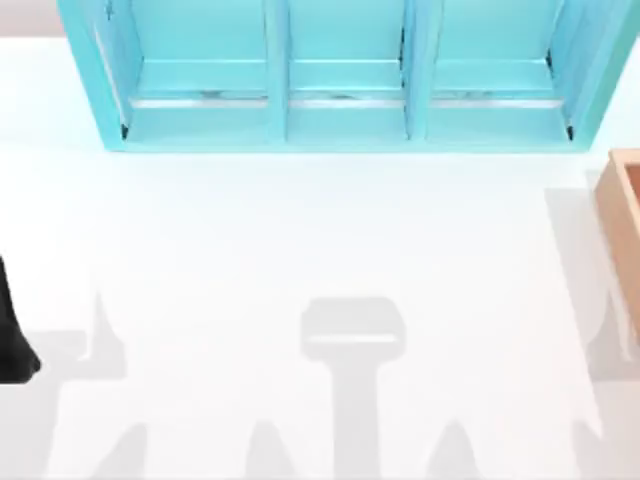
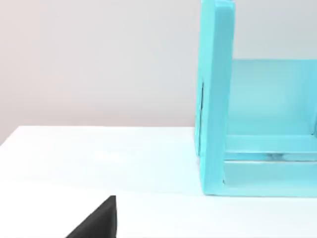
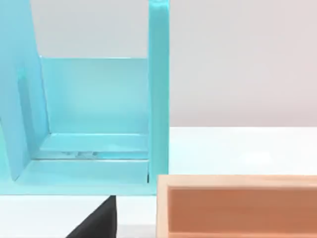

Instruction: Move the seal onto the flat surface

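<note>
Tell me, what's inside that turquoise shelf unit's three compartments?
The three bays of the turquoise shelf unit look bare: only turquoise walls and floors show, in the top view and both wrist views. The upper part of each bay runs past the top view's edge, so that part cannot be checked.

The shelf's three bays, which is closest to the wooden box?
The right bay, at the right end of the turquoise shelf in the top view; the wooden box sits off that end, the middle bay and left bay farther away.
</note>
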